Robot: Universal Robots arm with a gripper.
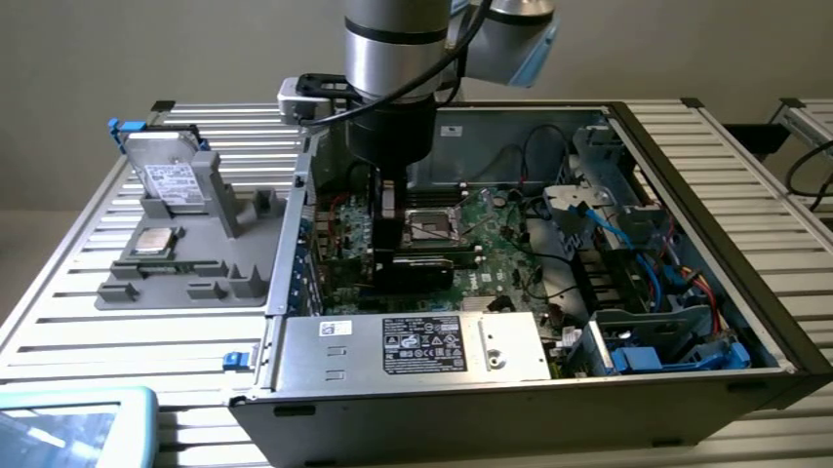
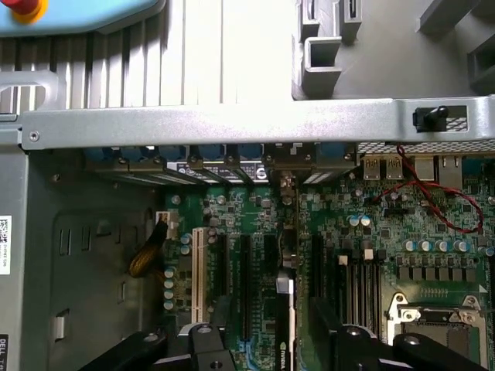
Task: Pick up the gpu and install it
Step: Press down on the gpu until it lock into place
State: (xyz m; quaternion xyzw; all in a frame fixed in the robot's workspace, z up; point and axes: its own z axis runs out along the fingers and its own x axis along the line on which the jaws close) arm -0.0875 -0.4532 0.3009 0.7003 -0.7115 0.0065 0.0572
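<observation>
Open PC case (image 1: pixel 729 185) sits on the slatted table (image 1: pixel 78 312), and my arm blocks much of its motherboard (image 2: pixel 255 224). My tool (image 2: pixel 277 348) is low inside the case, fingers (image 2: pixel 203 344) spread either side of the gpu (image 2: pixel 286 309), which stands edge-on in a slot directly under the tool. Can't tell whether the pads touch it. Grey parts tray (image 1: pixel 234 219) off to one side holds a silver drive (image 1: pixel 172 180) and CPU chip (image 1: pixel 156 241).
</observation>
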